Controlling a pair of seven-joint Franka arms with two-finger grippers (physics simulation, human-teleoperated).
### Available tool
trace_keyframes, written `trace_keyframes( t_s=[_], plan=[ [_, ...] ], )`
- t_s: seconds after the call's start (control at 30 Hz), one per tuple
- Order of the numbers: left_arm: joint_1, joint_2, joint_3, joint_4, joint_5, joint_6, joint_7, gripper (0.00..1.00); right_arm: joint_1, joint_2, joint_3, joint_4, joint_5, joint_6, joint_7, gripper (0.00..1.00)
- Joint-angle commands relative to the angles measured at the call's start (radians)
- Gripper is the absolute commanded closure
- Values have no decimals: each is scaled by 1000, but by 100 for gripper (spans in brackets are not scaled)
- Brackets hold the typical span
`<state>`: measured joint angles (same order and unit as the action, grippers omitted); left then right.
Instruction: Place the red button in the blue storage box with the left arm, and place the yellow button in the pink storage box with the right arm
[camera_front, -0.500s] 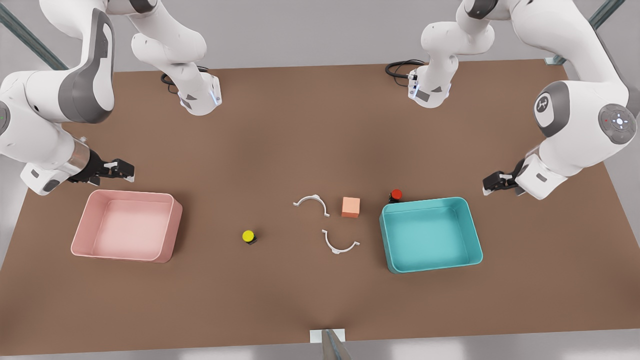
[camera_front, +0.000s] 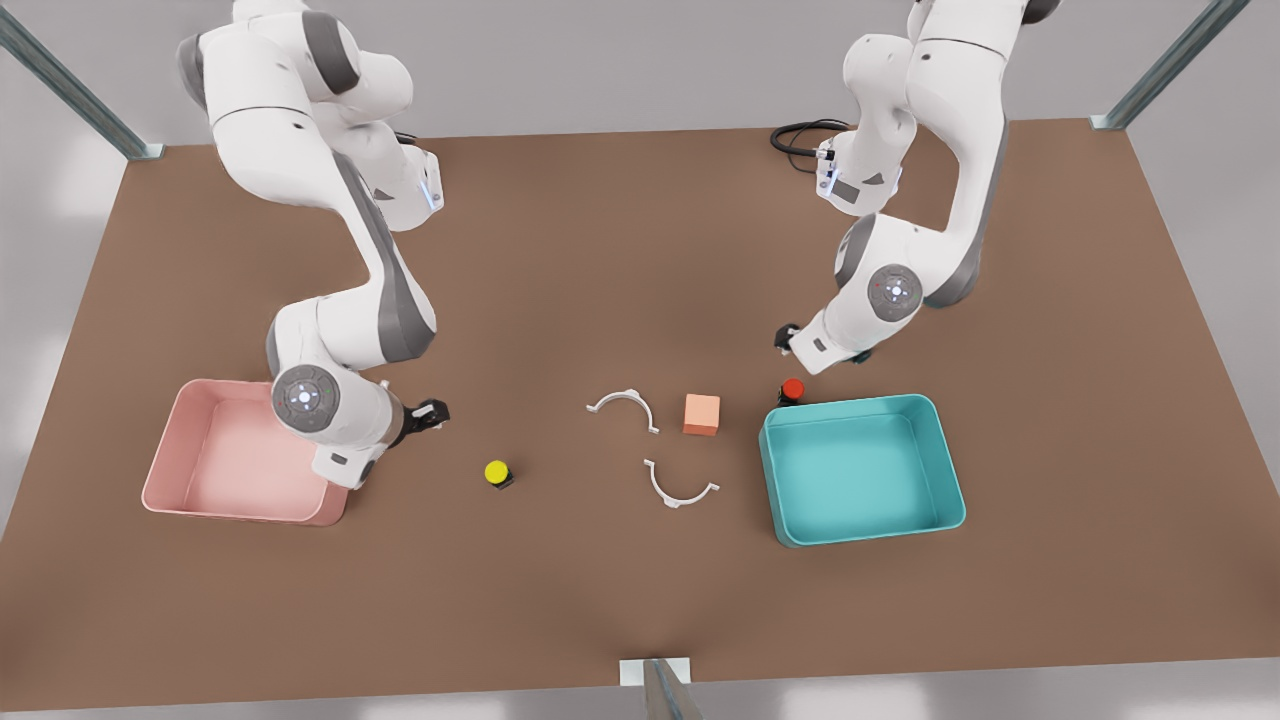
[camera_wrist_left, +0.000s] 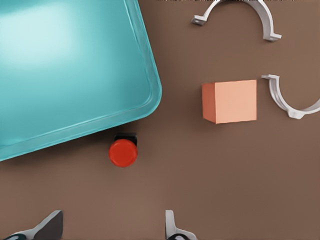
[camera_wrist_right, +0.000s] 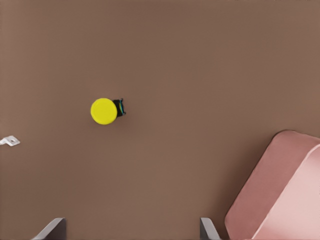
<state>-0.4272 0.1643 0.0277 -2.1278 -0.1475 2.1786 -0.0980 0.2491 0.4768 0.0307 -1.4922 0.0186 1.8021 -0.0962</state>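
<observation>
Front view has the left gripper (camera_front: 783, 340) hanging open just behind the red button (camera_front: 793, 388), which sits against the blue storage box (camera_front: 940, 445). Right gripper (camera_front: 432, 412), open too, lines up toward the yellow button (camera_front: 496, 472) beside the pink storage box (camera_front: 190, 400).

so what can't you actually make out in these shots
- Left gripper: the left wrist view's edge cuts off all but the open fingertips; in the front view the arm's wrist covers most of it.
- Blue storage box: cut by the left wrist view's edge.
- Pink storage box: the right arm covers its far right corner in the front view.
- Red button: whether its base touches the box wall is too small to tell.
</observation>
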Motion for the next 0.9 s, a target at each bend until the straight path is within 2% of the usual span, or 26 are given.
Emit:
trace_keyframes(
  t_s=[0.0, 0.07, 0.1, 0.2, 0.47, 0.7, 0.73, 0.8, 0.83, 0.87],
  plan=[
    [-10, 26, 1, -67, -12, 444, -152, 0, 25, 63, 1, -17, 3, 241, 155, 0],
    [-24, 63, 1, -129, -12, 590, -195, 0, 22, 77, 24, -45, 1, 332, 203, 0],
    [-24, 70, 1, -142, -12, 595, -198, 0, 39, 118, 26, -45, 0, 411, 224, 0],
    [-24, 83, 1, -166, -12, 616, -206, 0, 38, 146, 29, -37, 1, 496, 219, 0],
    [-44, 170, 1, -201, -12, 621, -206, 0, 41, 223, 51, -43, 0, 611, 208, 0],
    [-44, 239, 0, -162, -11, 621, -200, 0, 49, 244, 67, -137, 0, 687, 214, 0],
    [-44, 241, 0, -162, -9, 621, -200, 2, 44, 240, 75, -169, 0, 709, 214, 0],
    [-44, 239, 0, -162, -9, 621, -201, 19, 41, 238, 78, -183, 0, 718, 213, 0],
    [-44, 239, 0, -162, -9, 621, -201, 24, 41, 237, 78, -188, 0, 718, 213, 0],
    [-44, 239, 0, -158, -9, 621, -203, 24, 39, 237, 78, -191, 0, 721, 213, 0]
  ],
)
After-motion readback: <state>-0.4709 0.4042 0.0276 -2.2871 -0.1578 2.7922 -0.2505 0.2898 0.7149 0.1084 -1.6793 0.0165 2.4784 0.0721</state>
